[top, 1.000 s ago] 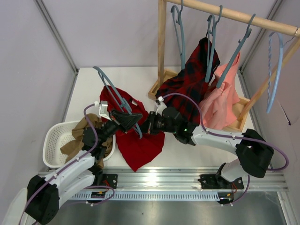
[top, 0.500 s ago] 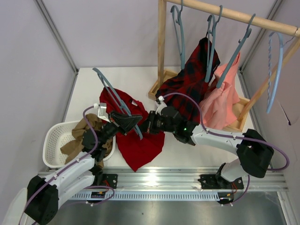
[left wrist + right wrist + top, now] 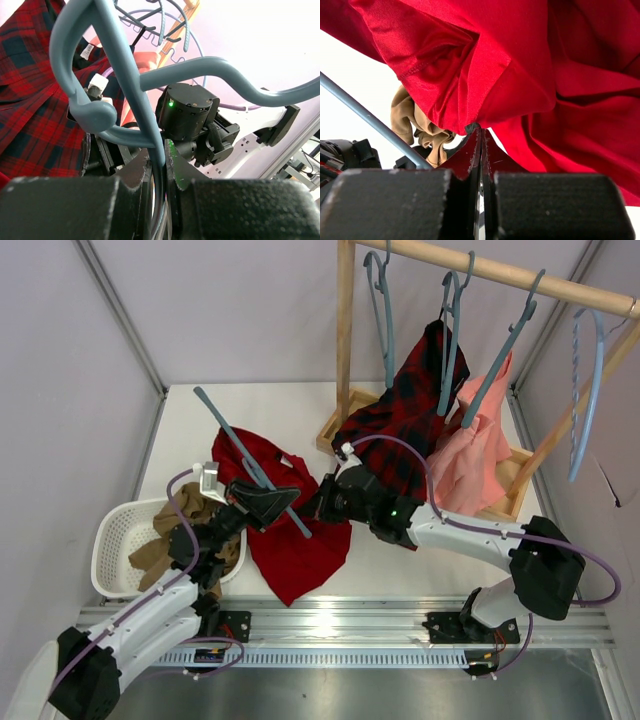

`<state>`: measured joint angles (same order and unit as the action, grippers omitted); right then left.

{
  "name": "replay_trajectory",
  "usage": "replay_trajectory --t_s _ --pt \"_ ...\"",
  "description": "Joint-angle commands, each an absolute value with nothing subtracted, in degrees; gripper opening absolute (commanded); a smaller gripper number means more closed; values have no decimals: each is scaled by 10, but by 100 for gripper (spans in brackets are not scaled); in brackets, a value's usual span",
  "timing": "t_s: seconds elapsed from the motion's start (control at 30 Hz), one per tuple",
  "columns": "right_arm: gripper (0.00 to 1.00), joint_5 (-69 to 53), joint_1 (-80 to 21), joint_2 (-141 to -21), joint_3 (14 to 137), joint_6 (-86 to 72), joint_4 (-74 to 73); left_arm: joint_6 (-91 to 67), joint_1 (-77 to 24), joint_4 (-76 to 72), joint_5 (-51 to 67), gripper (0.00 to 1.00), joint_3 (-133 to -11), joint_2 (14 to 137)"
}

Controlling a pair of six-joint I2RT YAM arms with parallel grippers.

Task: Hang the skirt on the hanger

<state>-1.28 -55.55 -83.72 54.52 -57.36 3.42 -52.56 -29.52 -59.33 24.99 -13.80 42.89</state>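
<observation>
1. The left pincer (image 3: 282,498) is closed narrow on the grey-blue hanger (image 3: 225,430). In the wrist view the plastic is clamped between its two fingers (image 3: 136,175).
2. From that grip the hanger rises tilted, up and away to the far left of the left pincer. In the wrist view its hook and sloping arms loom just above the fingertips.
3. The right pincer (image 3: 479,131) is fully closed, nipping a gathered fold of the bright-red skirt (image 3: 530,75). The cloth bunches right at its tips and spreads out above and to the right of them.
4. The two pincers point at each other, tips near. They do not touch.
5. The rest of the skirt lies on the white worktop (image 3: 270,405), beneath both pincers and spreading toward the near edge.
6. A white laundry basket (image 3: 112,530) sits to the left of the left pincer, with a tan-brown garment (image 3: 165,540) heaped in it.
7. Beyond the right pincer stands a wooden rack (image 3: 345,340). A red-and-black plaid garment (image 3: 410,410) and a pink garment (image 3: 478,455) hang from it.
8. A paler blue twisted hanger (image 3: 590,390) hangs at the rack's far right end.
</observation>
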Motion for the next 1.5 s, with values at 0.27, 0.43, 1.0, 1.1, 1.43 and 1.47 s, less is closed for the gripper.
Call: replay_trajectory --t_s 0.27,0.43,1.0,1.1,1.43,1.47 --pt "57 13 -545 -799 633 -479 -76 -541 -299 -475 244 2 -263 417" --pt "73 13 -547 -723 671 -370 -158 -575 -299 -289 215 3 -357 413" --pt "74 120 -639 -631 757 -157 -205 -597 -299 25 74 3 -600 490" --pt "74 138 -652 -676 801 -131 -188 -603 -299 49 60 2 -631 509" --pt "62 169 -655 -779 882 -40 -140 -663 -299 55 61 2 -669 538" --pt "59 176 -654 -783 885 -33 -132 -667 -299 54 73 2 -670 541"
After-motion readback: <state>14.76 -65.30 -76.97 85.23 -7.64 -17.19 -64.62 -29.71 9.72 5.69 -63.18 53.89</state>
